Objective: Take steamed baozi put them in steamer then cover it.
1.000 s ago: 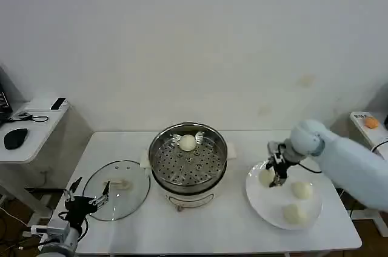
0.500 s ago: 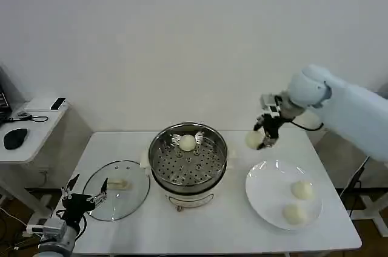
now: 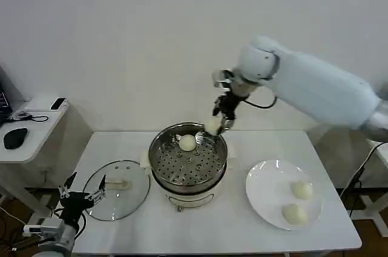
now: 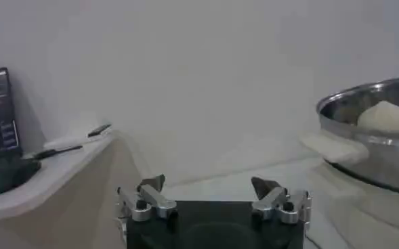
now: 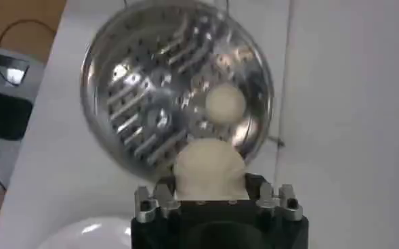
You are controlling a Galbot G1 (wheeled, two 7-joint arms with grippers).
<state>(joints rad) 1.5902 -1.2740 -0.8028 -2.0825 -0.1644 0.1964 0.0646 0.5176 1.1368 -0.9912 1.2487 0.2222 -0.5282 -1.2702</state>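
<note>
My right gripper hangs above the far right rim of the steamer, shut on a creamy-white baozi that I also see as a baozi from the head. One baozi lies at the back of the perforated floor, seen from the wrist as a baozi in the steamer. Two more baozi rest on the white plate at the right. The glass cover lies flat on the table left of the steamer. My left gripper stays open at the front left edge beside the cover.
A side table with a mouse and cables stands at the left, beyond the white table. The steamer rim with a baozi shows in the left wrist view, past the open left gripper.
My right gripper lifted a baozi off the plate and carried it left and up, from beside the plate to over the steamer's far right rim. The left arm barely shifted.
</note>
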